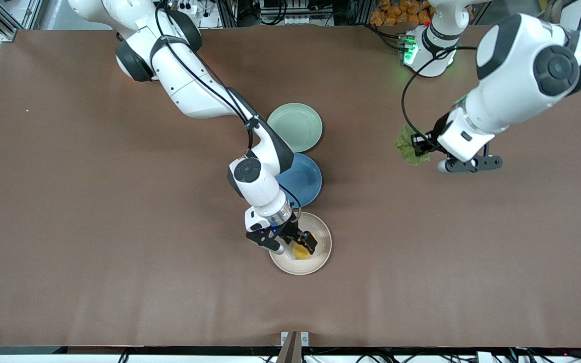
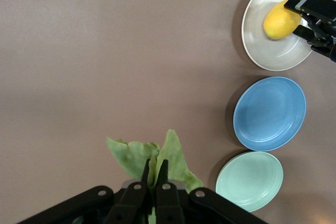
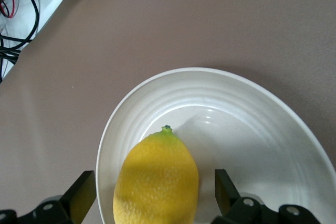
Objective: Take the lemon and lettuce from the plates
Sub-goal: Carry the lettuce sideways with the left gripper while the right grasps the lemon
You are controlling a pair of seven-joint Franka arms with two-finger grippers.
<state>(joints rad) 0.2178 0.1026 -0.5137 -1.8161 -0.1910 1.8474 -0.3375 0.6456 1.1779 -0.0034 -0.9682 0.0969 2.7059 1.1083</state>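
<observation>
The yellow lemon lies in the beige-cream plate, the plate nearest the front camera. My right gripper is low over it, open, its fingers on either side of the lemon with gaps showing. The pale mint plate stands bare, farthest from the front camera. My left gripper is shut on the green lettuce leaf and holds it over bare table toward the left arm's end; the leaf hangs from the closed fingers. The lemon and both plates also show in the left wrist view.
A blue round plate sits between the mint plate and the cream plate, touching the mint plate but not the cream one. A green-lit control box and cables lie by the left arm's base. A small bracket stands at the table edge nearest the front camera.
</observation>
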